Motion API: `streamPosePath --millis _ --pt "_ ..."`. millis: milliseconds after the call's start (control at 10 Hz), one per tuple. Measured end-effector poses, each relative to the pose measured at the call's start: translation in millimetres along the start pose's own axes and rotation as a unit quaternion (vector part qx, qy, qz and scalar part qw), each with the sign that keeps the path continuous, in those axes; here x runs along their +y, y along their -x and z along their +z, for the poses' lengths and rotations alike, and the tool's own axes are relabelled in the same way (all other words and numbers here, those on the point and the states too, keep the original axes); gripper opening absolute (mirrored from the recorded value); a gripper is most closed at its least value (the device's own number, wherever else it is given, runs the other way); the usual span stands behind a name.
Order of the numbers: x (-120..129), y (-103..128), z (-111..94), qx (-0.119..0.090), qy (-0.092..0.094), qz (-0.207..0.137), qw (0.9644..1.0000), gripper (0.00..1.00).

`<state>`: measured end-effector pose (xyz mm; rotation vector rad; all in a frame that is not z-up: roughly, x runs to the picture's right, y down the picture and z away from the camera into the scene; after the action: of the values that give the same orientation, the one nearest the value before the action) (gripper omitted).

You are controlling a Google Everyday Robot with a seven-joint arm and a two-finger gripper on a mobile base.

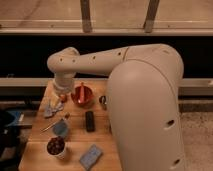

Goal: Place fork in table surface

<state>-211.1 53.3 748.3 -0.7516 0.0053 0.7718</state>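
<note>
The fork [55, 122] is a thin pale utensil lying slantwise on the light-brown wooden table surface [76, 139], left of the black bar [89, 120]. My gripper [60, 96] hangs from the white wrist over the table's back left corner, next to an orange fruit and above a blue-grey cloth [52, 108]. It is apart from the fork, which lies a little nearer the front. My big white arm [145, 100] hides the right half of the table.
A red bowl [82, 95] with a utensil in it stands at the back. A small metal cup [103, 100] is beside it. A blue cup [61, 129], a white cup of dark red pieces [56, 146] and a blue packet [91, 155] stand toward the front.
</note>
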Motion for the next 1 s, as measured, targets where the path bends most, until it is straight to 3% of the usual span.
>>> streamPosePath --millis 300,1000 --pt "1 -10 47 0.023 0.019 0.021 0.9993 0.80" --pt "-1 -21 104 0.066 0.072 0.059 0.9935 0.80"
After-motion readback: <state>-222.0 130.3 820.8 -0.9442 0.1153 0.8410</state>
